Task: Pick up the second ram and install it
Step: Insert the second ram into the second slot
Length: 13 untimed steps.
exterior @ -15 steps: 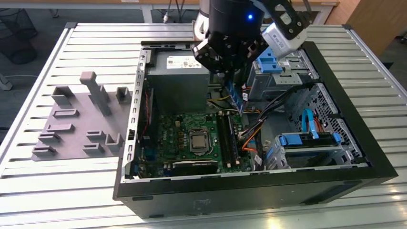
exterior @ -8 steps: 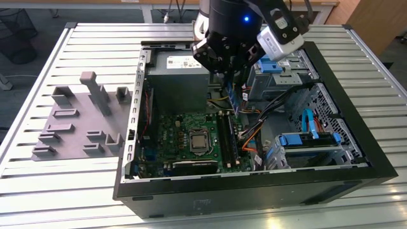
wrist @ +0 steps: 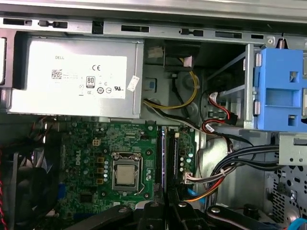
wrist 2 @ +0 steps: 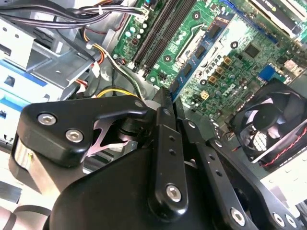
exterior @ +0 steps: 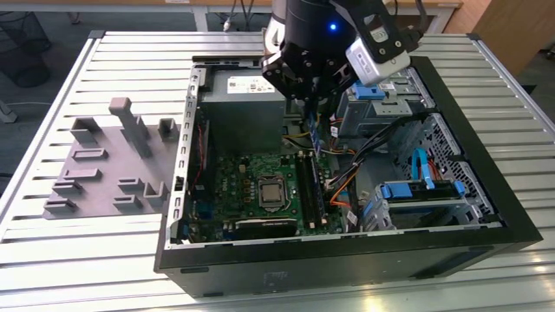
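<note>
My gripper [exterior: 314,103] hangs inside the open computer case, above the motherboard [exterior: 247,188]. It is shut on the second ram [exterior: 319,133], a thin dark blue board that points down from the fingers. In the second wrist view the gripper [wrist 2: 165,98] holds the ram [wrist 2: 204,50], whose row of black chips shows over the green board. In the first wrist view the ram [wrist: 165,158] is edge-on, in line with the black memory slots [wrist: 158,153] beside the processor socket [wrist: 127,172]. It floats above the slots.
The grey fixture with upright blocks [exterior: 104,162] lies at the exterior view's left of the case. Inside the case are the power supply [wrist: 76,76], loose cable bundles [wrist: 230,158], blue drive brackets [exterior: 416,192] and a black fan [wrist 2: 273,124].
</note>
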Tool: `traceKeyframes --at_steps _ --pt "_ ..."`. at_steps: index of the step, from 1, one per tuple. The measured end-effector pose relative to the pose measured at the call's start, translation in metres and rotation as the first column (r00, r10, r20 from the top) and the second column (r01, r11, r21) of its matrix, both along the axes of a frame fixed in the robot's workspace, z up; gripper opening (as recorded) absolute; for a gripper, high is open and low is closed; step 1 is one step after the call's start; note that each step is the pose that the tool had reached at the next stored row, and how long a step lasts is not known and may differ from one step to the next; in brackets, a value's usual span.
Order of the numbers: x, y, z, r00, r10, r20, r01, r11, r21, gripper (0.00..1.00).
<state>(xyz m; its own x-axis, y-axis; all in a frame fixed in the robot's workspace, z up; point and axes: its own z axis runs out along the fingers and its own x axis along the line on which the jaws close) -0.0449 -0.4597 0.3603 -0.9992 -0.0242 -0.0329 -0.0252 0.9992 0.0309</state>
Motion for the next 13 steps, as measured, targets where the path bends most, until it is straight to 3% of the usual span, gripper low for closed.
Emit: traceKeyframes --at_steps 8,9,12,13 --pt "0.0018 0.0001 -0.0003 1.0000 -0.003 -0.0029 0.003 1.0000 0.0000 0.14" --pt "0.0019 0.0001 -0.0005 1.0000 -0.005 -0.0071 0.005 1.0000 0.0000 0.14" --pt "0.0024 0.0001 -0.0009 0.9992 -0.007 -0.0387 0.007 1.0000 -0.0003 0.14" --pt "0.0024 0.0000 -0.0009 0.9991 -0.008 -0.0428 0.008 1.0000 -0.0004 0.14"
